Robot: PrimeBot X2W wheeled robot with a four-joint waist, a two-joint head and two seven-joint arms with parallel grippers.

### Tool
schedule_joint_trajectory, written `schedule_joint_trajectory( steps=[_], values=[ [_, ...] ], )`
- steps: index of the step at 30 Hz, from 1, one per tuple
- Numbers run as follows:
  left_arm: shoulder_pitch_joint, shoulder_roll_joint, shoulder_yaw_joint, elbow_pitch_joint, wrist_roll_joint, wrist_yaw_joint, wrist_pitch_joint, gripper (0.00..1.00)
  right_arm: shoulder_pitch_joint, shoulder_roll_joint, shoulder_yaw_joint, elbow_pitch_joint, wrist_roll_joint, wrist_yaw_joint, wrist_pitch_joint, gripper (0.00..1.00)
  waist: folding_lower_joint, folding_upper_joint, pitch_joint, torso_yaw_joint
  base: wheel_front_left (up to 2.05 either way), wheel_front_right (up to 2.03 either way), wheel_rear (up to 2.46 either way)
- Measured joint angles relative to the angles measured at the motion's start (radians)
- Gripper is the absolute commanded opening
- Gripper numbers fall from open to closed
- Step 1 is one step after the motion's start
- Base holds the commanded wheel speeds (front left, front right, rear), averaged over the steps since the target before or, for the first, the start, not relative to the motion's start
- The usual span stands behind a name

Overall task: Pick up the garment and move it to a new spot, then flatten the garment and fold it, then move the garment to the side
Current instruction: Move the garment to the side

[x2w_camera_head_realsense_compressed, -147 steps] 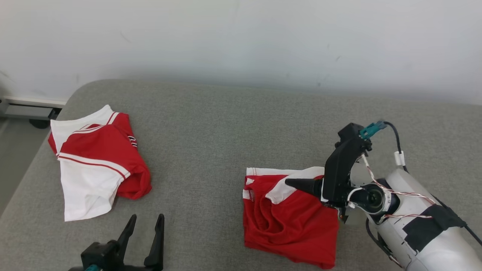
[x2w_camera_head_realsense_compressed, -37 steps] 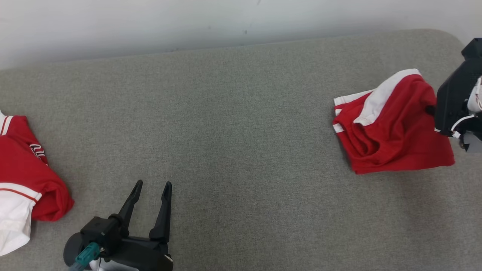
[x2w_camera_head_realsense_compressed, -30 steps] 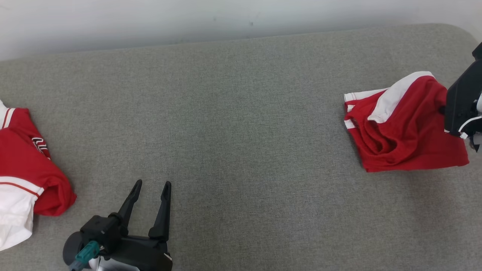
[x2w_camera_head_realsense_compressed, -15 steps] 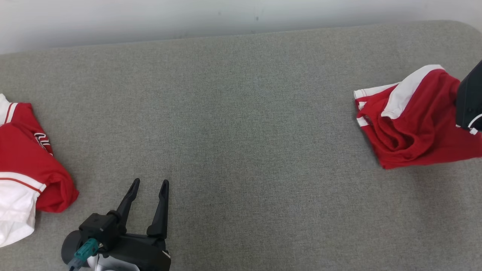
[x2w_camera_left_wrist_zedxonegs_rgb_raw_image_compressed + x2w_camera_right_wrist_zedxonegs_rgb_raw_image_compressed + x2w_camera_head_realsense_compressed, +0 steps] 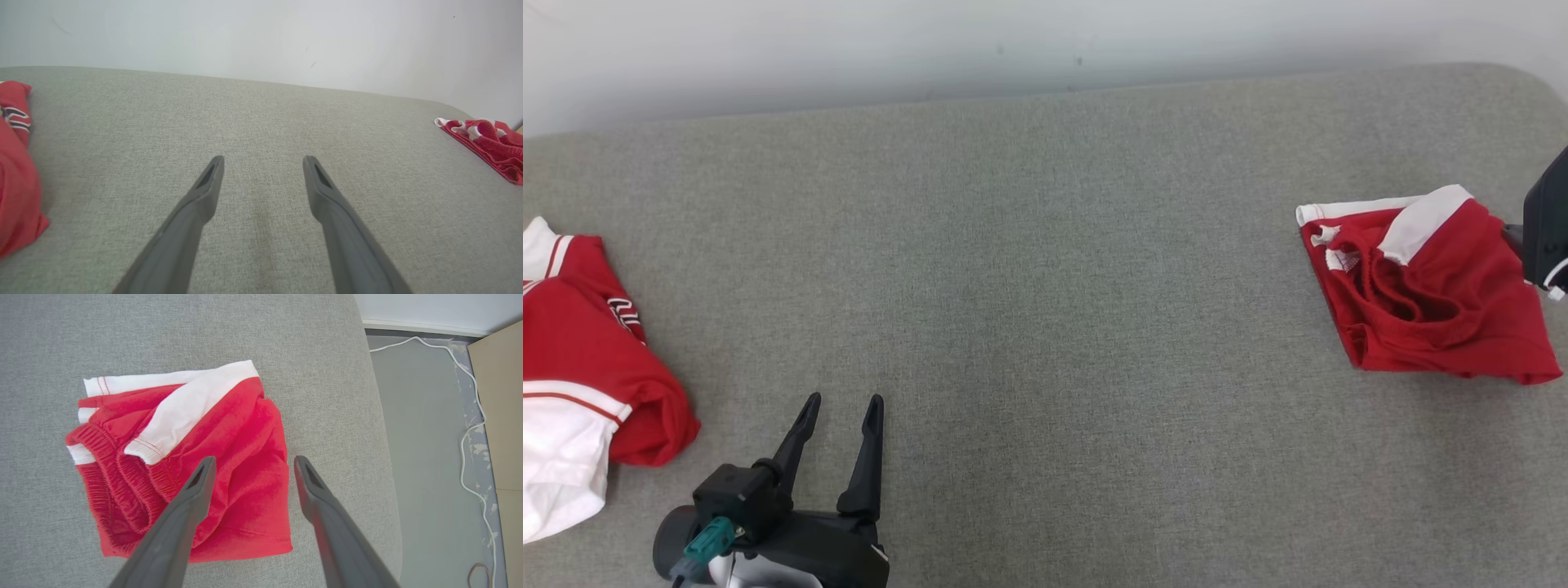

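Right gripper (image 5: 254,459) just lets go, fingers apart over the folded shorts (image 5: 1429,302), now slumped flat by the cushion (image 5: 1045,286) edge. Left gripper (image 5: 844,398) sits spread, empty. Task looks basically done.

In the head view, bare fabric of the cushion (image 5: 1045,269) is stretching from 10 to 2 o'clock and down through the middle, giving a gripper a wide lane. The shirt (image 5: 580,359) is lying at 9 o'clock and the shorts (image 5: 1437,310) are lying at 3 o'clock, each blocking its edge. The wall (image 5: 1045,33) is closing off 12 o'clock. The left gripper (image 5: 844,400) is sitting at 7 o'clock, fingers spread around nothing. The right gripper (image 5: 255,459) is hanging spread above the shorts; in its wrist view the cushion is ending at 3 o'clock, with floor (image 5: 425,437) and a cable (image 5: 462,457) beyond.
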Motion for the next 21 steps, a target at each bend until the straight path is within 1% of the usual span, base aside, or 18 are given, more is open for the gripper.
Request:
schedule_joint_trajectory(
  steps=[2, 3, 5, 7, 9, 10, 12, 17, 21],
  values=[
    [0.0, -0.002, 0.0, 0.006, 0.0, 0.0, 0.0, 1.0, 0.0, -0.001, 0.009, 0.015, -0.007, 0.003, -0.007, 1.0, 0.0, 0.0, -0.009, -0.001, 0.0, 0.0, 0.0],
    [0.0, -0.003, 0.0, 0.008, 0.0, 0.0, 0.0, 1.0, 0.0, -0.001, 0.011, 0.016, -0.008, 0.011, -0.011, 1.0, 0.0, 0.0001, -0.013, -0.002, 0.0, 0.0, 0.0],
    [0.0, -0.007, 0.0, 0.014, 0.0, -0.001, 0.0, 1.0, 0.0, 0.001, 0.008, 0.009, -0.006, 0.036, -0.037, 1.0, 0.0, 0.0, -0.025, -0.002, 0.0, 0.0, 0.0],
    [0.0, -0.009, 0.001, 0.023, 0.0, -0.008, 0.0, 1.0, 0.004, 0.012, -0.011, -0.006, 0.015, 0.051, -0.071, 1.0, 0.0, 0.0, -0.038, -0.002, 0.0, 0.0, 0.0],
    [0.002, -0.009, 0.001, 0.03, -0.001, -0.008, 0.0, 1.0, 0.012, 0.019, -0.019, -0.031, 0.023, 0.075, -0.117, 1.0, 0.0, 0.0, -0.052, -0.002, 0.0, 0.0, 0.0],
    [0.008, -0.011, 0.011, 0.036, -0.006, -0.006, 0.0, 1.0, 0.04, 0.025, -0.042, -0.055, 0.046, 0.094, -0.164, 1.0, 0.0, 0.0, -0.069, -0.002, 0.0, 0.0, 0.0],
    [0.016, -0.008, 0.026, 0.039, -0.01, -0.003, 0.0, 1.0, 0.086, 0.029, -0.058, -0.081, 0.068, 0.102, -0.215, 1.0, 0.0, 0.0, -0.087, -0.001, 0.0, 0.0, 0.0],
    [0.07, 0.013, 0.037, 0.038, -0.01, 0.002, 0.0, 1.0, 0.181, 0.059, -0.115, -0.181, 0.105, 0.107, -0.379, 1.0, -0.0001, 0.0, -0.136, -0.004, 0.0, 0.0, 0.0],
    [0.101, 0.031, 0.061, 0.031, -0.01, 0.012, 0.0, 1.0, 0.281, 0.066, -0.145, -0.261, 0.116, 0.101, -0.504, 1.0, -0.0001, 0.0, -0.175, -0.01, 0.0, 0.0, 0.0]
  ],
)
